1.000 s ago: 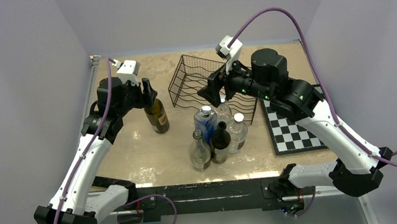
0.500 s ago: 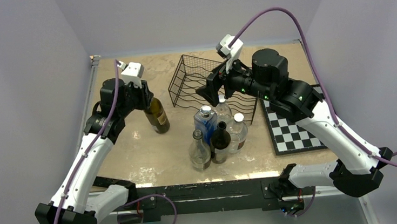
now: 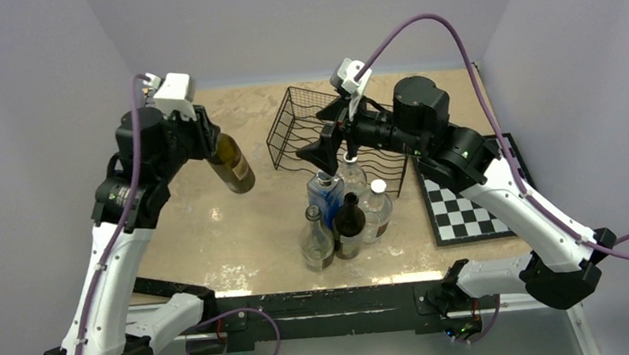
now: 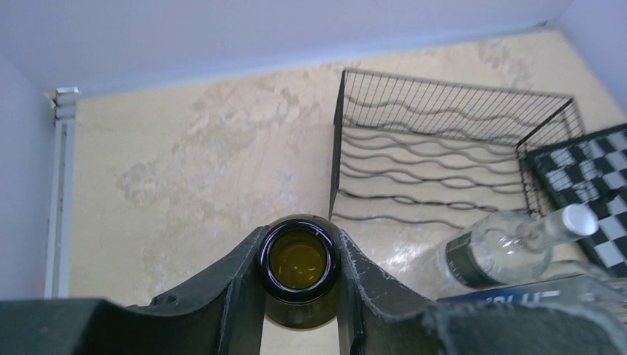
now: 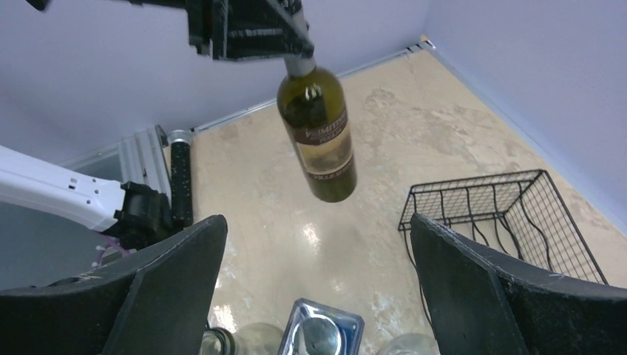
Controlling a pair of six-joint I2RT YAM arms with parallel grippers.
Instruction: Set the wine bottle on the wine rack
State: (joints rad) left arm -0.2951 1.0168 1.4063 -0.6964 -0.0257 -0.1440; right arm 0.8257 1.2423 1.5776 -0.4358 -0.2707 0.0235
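Since the left pincer (image 3: pixel 209 142) clamps the wine bottle (image 3: pixel 231 163) by its neck, it hangs above the tabletop (image 3: pixel 212 229), at nine o'clock from the wine rack (image 3: pixel 298 123); the right pincer (image 3: pixel 323 149) gapes empty, probably awaiting a handover.

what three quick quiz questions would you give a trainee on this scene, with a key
1. Fill in: the jaws of the right tool stand ____ (open or shut).
2. Which tool grips the wine bottle? A: left tool. B: right tool. C: neither.
3. True or false: the wine bottle already lies in the wine rack.

Key
1. open
2. A, clamped at the neck
3. false; the wine bottle hangs tilted in the air, apart from the wine rack
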